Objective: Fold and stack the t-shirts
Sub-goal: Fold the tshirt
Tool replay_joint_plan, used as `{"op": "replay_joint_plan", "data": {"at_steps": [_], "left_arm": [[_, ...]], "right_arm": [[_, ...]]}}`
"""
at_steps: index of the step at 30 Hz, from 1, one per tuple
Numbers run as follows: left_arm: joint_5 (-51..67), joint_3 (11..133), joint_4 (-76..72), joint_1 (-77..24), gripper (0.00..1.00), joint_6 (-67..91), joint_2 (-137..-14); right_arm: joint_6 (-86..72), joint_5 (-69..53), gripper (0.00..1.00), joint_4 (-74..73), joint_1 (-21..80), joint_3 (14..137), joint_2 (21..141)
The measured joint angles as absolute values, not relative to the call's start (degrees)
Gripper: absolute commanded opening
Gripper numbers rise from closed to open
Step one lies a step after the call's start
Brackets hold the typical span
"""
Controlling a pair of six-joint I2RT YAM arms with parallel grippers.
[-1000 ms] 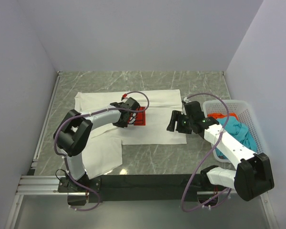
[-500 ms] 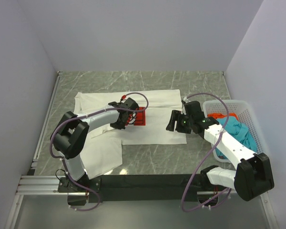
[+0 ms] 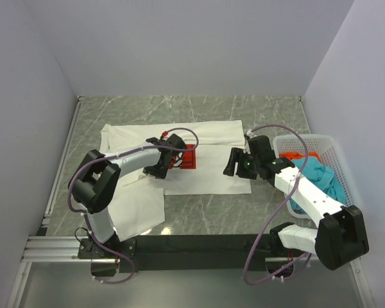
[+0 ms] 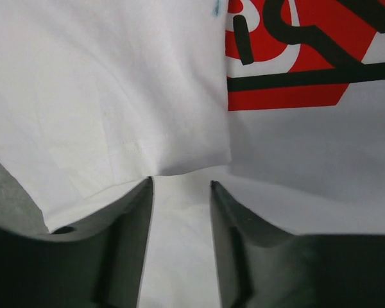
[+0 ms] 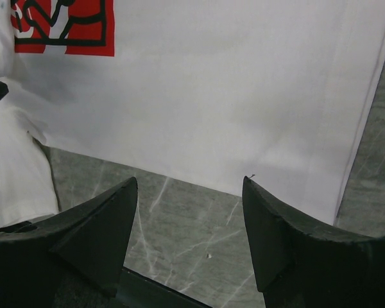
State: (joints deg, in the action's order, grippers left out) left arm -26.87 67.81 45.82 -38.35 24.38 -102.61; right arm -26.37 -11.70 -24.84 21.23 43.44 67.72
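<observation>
My left gripper (image 4: pixel 181 183) parted and empty at a folded edge of the white t-shirt (image 3: pixel 212 138), red print (image 4: pixel 295 58) just beyond, my right gripper (image 3: pixel 232 163) wide open over the shirt's near edge, grey marble table (image 3: pixel 199 106), teal t-shirt (image 3: pixel 316 176) and red-orange t-shirt (image 3: pixel 295 156) in the basket (image 3: pixel 339 154) at right, pale walls (image 3: pixel 179 45) around.

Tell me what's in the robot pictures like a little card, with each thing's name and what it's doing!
white t-shirt: spread on the table, red print facing up
left gripper: open, low over the white t-shirt, beside the red print
right gripper: open, above the white t-shirt near its edge
basket: on the right, holding the teal t-shirt and the red-orange t-shirt
stack: not started yet
</observation>
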Motion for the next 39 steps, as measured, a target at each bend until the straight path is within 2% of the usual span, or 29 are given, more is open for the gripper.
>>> {"op": "replay_joint_plan", "data": {"at_steps": [2, 4, 9, 13, 16, 24, 29, 34, 39], "left_arm": [[-26.85, 67.83, 45.87, -38.35, 0.62, 25.74, -102.39], [-26.41, 67.83, 45.76, -37.91, 0.64, 26.98, -101.43], [-20.05, 63.66, 40.91, -31.33, 0.65, 32.29, -91.09], [-15.64, 57.76, 36.6, -20.49, 0.58, 35.94, -82.87], [-12.97, 54.3, 34.87, -15.11, 0.56, 37.54, -82.02], [-10.72, 47.31, 35.11, -4.08, 0.61, 42.15, -78.37], [-11.44, 46.15, 33.32, -1.56, 0.64, 43.88, -74.32], [-11.31, 45.78, 30.79, -1.21, 0.71, 44.23, -76.71], [-11.42, 48.71, 29.91, -1.21, 0.71, 43.46, -81.21]], "right_arm": [[-26.37, -11.73, 0.73, -24.86, 21.23, 43.44, 67.75], [-26.37, -11.75, 0.73, -24.82, 21.23, 43.44, 67.75], [-26.57, -12.23, 0.73, -24.6, 21.23, 43.44, 67.75], [-26.79, -13.17, 0.72, -23.97, 21.23, 43.44, 67.75], [-27.0, -13.37, 0.7, -23.4, 21.23, 43.44, 68.16], [-29.08, -8.51, 0.7, -26.65, 19.81, 43.97, 73.34], [-31.48, -7.09, 0.7, -27.22, 19.38, 45.95, 78.52], [-34.09, -5.06, 0.7, -26.59, 20.18, 50.7, 85.45], [-35.0, -0.99, 0.7, -27.03, 20.75, 57.78, 91.29]]}}
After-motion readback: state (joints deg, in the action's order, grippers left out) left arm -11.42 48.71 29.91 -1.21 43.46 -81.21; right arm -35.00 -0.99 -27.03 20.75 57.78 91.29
